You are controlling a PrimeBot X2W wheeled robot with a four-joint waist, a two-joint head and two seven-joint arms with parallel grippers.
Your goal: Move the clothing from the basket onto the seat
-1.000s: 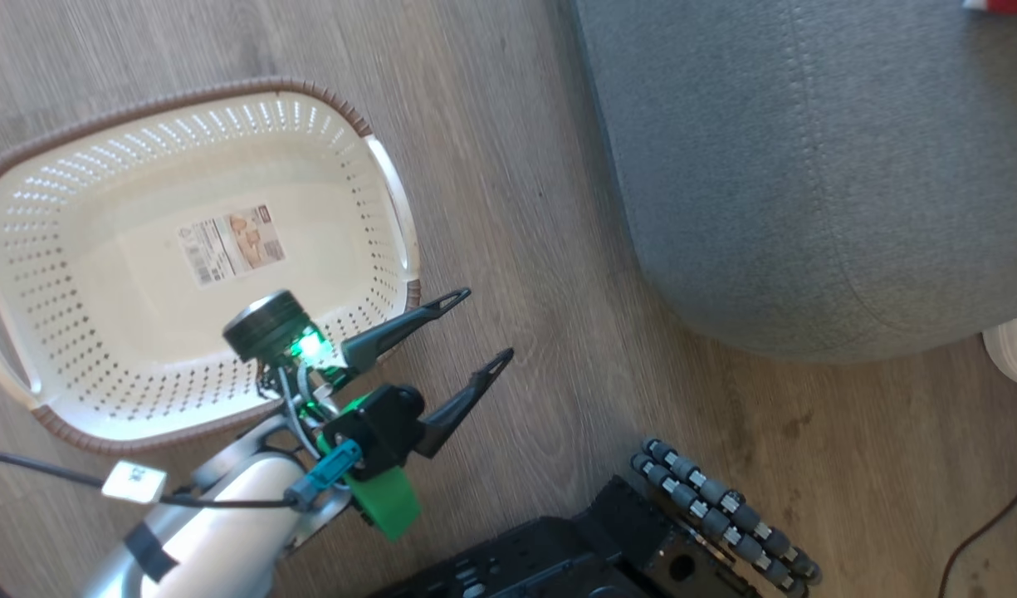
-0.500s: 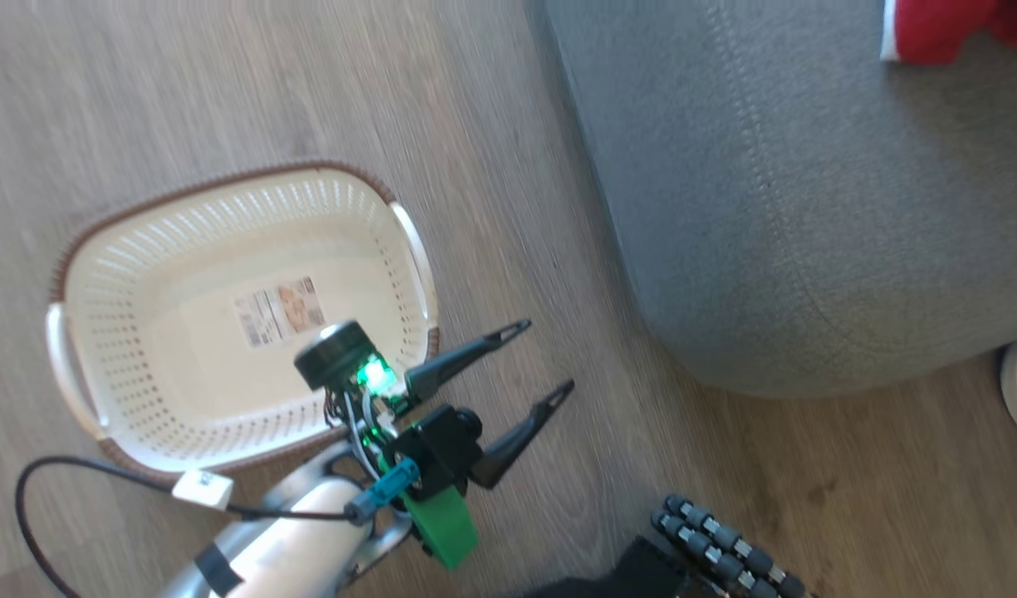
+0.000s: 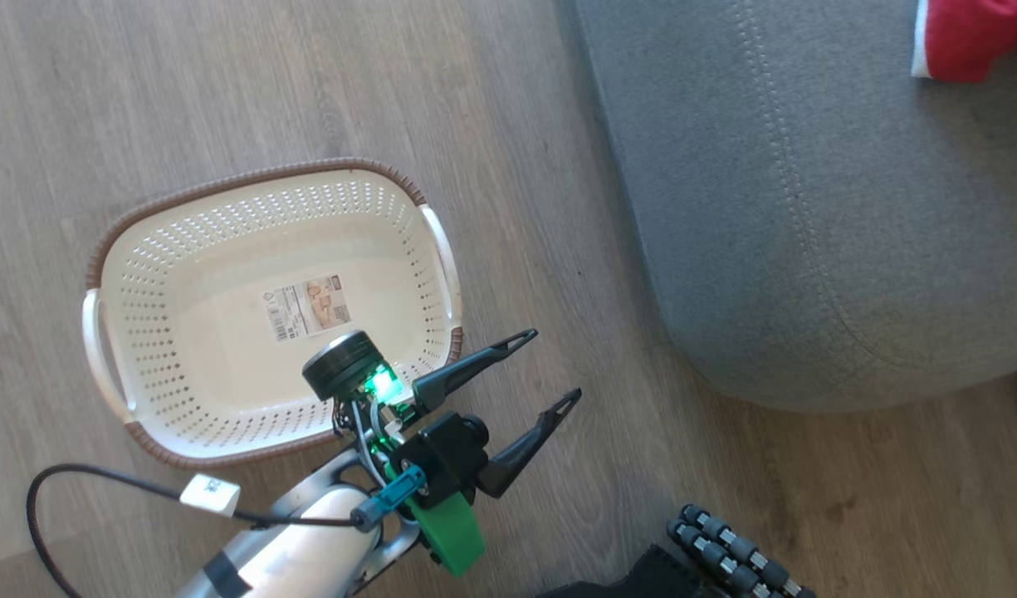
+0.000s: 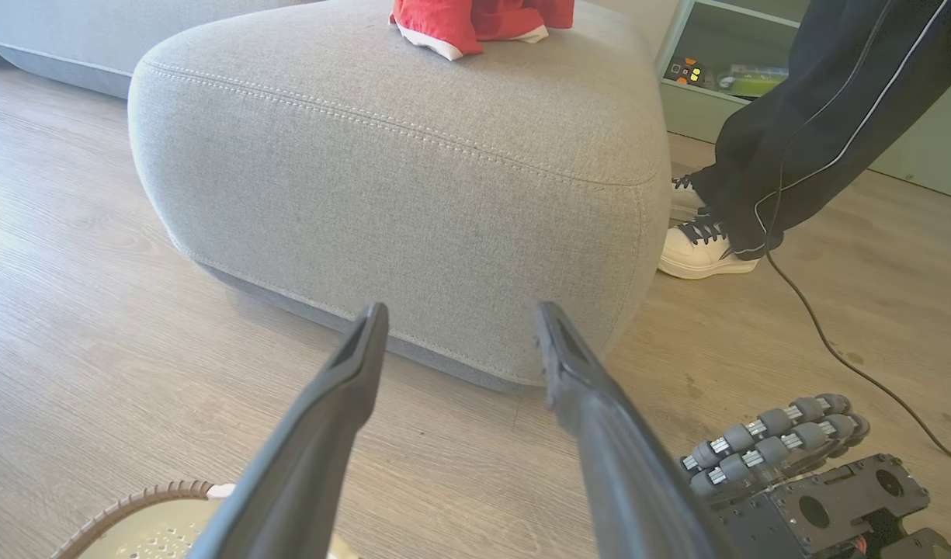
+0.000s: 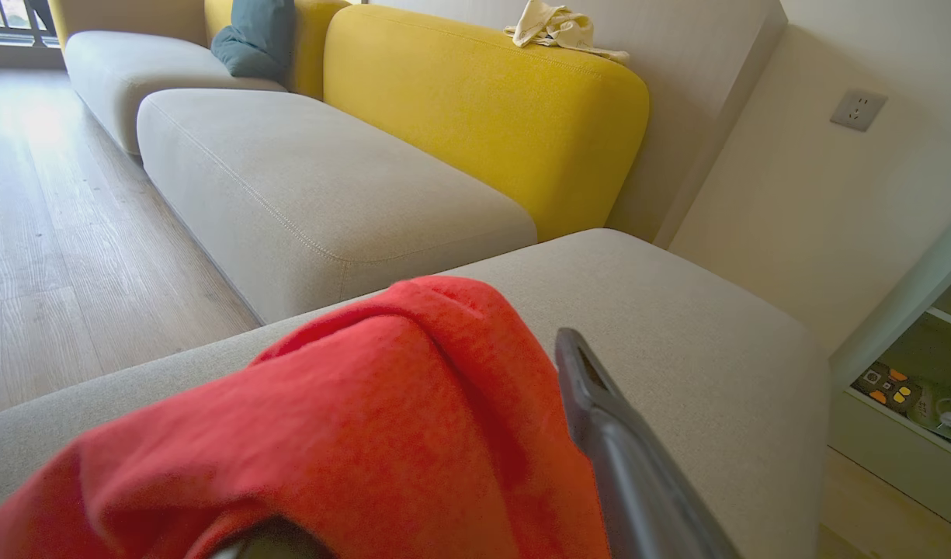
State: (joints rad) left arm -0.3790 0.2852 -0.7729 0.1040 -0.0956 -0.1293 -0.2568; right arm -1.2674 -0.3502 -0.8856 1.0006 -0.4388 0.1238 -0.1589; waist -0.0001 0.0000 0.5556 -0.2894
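Observation:
The cream basket point(image 3: 143, 274) stands on the wood floor and holds nothing but a paper label point(image 3: 307, 309). My left gripper point(image 3: 554, 365) hangs open just past the basket's right end, pointing at the grey seat point(image 3: 807, 208); its fingers point(image 4: 351, 373) are spread with nothing between them. Red clothing point(image 3: 965, 37) with white trim lies on top of the seat point(image 4: 405, 155), at its far side point(image 4: 475, 19). In the right wrist view my right gripper point(image 5: 475, 341) is over the seat point(image 5: 677, 326), jaws apart. Red clothing point(image 5: 351, 419) drapes over its left finger and hides it.
A person's dark trouser leg point(image 4: 817, 116) and white shoe point(image 4: 704, 252) stand just beyond the seat, with a cable point(image 4: 832, 349) trailing on the floor. My base's roller wheel point(image 3: 732, 556) is at the bottom. Further sofa cushions, one of them yellow point(image 5: 483, 116), lie behind.
The head camera has shifted, so the basket now sits lower and further right and more red clothing shows on the seat. My left gripper stays open beside the basket.

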